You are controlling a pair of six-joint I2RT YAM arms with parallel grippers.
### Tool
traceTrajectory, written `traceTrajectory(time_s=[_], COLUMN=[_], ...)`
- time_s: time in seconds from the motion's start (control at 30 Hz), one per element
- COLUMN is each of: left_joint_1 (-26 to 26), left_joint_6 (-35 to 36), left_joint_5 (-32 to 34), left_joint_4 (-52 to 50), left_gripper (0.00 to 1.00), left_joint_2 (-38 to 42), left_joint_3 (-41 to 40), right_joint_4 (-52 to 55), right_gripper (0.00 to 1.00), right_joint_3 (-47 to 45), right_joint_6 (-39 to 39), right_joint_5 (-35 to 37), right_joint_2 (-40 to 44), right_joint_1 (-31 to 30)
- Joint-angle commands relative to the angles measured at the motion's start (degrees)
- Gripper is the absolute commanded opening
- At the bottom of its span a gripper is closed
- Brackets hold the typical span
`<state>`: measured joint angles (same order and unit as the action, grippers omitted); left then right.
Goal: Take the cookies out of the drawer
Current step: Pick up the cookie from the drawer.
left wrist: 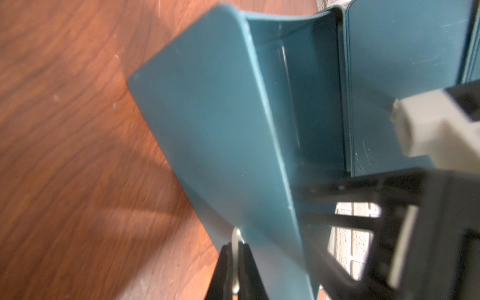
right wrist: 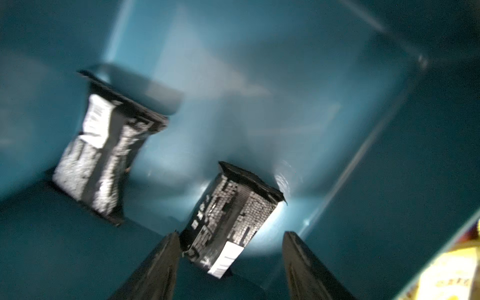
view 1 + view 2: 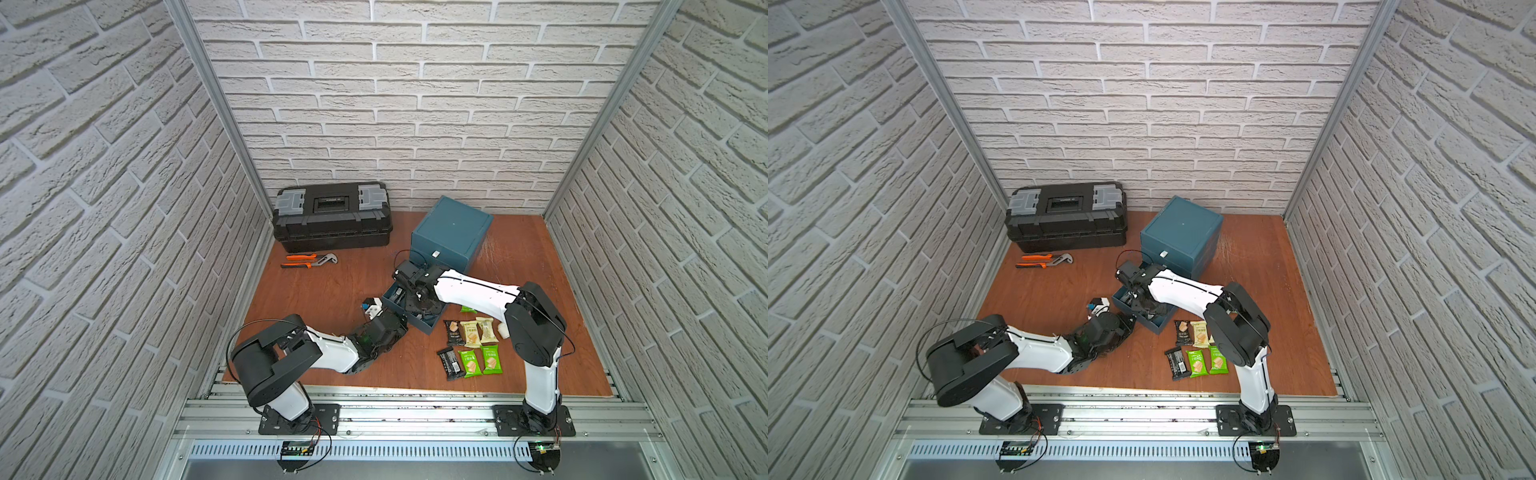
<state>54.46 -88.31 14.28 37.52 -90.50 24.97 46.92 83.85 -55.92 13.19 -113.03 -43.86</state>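
Note:
The teal drawer [image 3: 420, 327] stands pulled out of the teal cabinet [image 3: 451, 230]. My left gripper [image 1: 235, 245] is shut on the drawer's small pale handle [image 1: 236, 235] at its front face [image 1: 207, 117]. My right gripper [image 2: 231, 233] reaches down into the drawer, open, its fingers on either side of a black cookie packet [image 2: 228, 207] without pinching it. A second black packet [image 2: 104, 150] leans against the drawer wall. Several cookies [image 3: 471, 347] in black, cream and green wrappers lie on the table right of the drawer, seen in both top views [image 3: 1198, 351].
A black toolbox [image 3: 332, 216] sits at the back left with orange-handled pliers [image 3: 309, 261] in front of it. A white pipe elbow [image 3: 503, 331] lies beside the cookie packets, under the right arm. Brick walls close in three sides of the wooden table [image 3: 332, 291].

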Motion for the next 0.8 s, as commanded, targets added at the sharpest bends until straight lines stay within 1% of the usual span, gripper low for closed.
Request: traceTrajectory(time_s=[0.0,0.43,0.53,0.63,0.77], left_joint_1=[-0.15,-0.23,-0.32,-0.38,-0.35], left_joint_6=[0.18,0.16,0.16,0.16,0.18], left_joint_5=[0.15,-0.18,-0.24,-0.21,-0.30], left_joint_4=[-0.34,0.69,0.84,0.80,0.76], left_gripper=[0.00,0.00,0.00,0.00,0.00], left_joint_2=[-0.73,-1.48,-1.54,-1.60,-1.62], left_joint_3=[-1.32,-1.15,-1.15,-1.15,-0.98], right_joint_4=[-1.73,-4.80,-4.35,-3.61,-2.31], right_gripper=[0.68,0.65,0.60,0.53,0.49], right_joint_3=[-1.38,-1.31,-0.56,0.67,1.50], right_joint_6=[-6.08,-9.69,-8.95,-7.12,-4.98], right_joint_5=[-0.81,-1.94,-1.10,0.16,2.53], right_joint_2=[0.10,-5.41,-6.43,-7.78,-8.52], right_joint_1=[0.00,0.25,0.31,0.34,0.49])
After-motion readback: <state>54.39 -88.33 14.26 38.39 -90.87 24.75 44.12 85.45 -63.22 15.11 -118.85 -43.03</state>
